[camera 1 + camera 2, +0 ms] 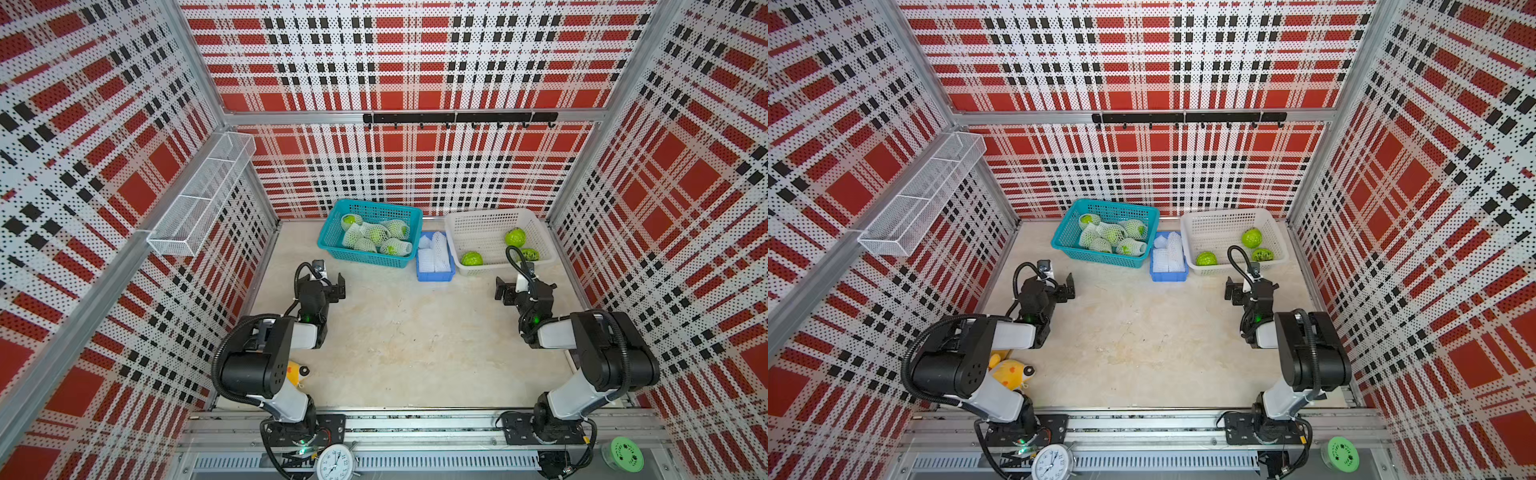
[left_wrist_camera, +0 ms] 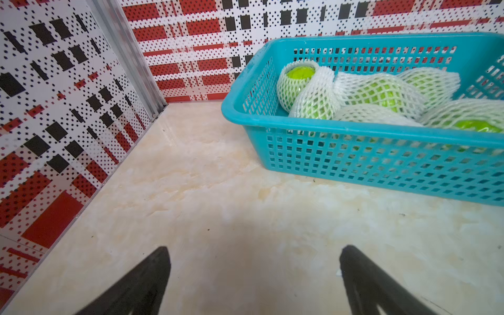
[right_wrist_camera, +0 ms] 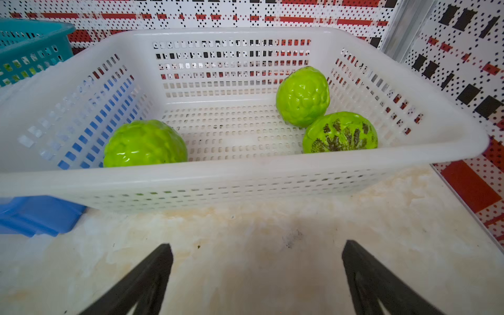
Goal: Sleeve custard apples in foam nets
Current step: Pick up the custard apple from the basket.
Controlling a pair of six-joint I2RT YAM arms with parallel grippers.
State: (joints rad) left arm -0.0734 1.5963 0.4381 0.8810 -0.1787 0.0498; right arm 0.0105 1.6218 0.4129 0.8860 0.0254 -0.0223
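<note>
both pincers are seen spread wide and empty. in the left wrist view the left gripper (image 2: 255, 248) is shown with its two black fingers far apart above the bare table (image 2: 207, 196), with nothing between them. the right gripper (image 3: 257, 244) is shown the same way in the right wrist view. in both top views each gripper is seen held low over the table, just short of the baskets and touching neither.

three bare custard apples (image 3: 146, 143) are seen in the white basket (image 3: 245, 170) at the far right. one lies alone toward the blue-tray side, and two lie touching each other toward the enclosure wall. dark mottled marks on one of that pair are made out clearly only in the right wrist view. in the top views that fruit is partly covered by the right arm's cable.

the spare foam nets (image 1: 435, 254) are shown only in the top views, piled in a blue tray (image 1: 434, 277) between the two baskets. only a corner of that tray is caught by the right wrist view, and none of its contents.

several sleeved fruits (image 2: 379, 92) are seen heaped in the teal basket (image 2: 354, 161) at the far left. the diamond mesh stretched over green skin is resolved best in the left wrist view. the white basket is not reached by that view.

a yellow toy (image 1: 1011, 372) beside the left arm's base is shown in the top views only.
</note>
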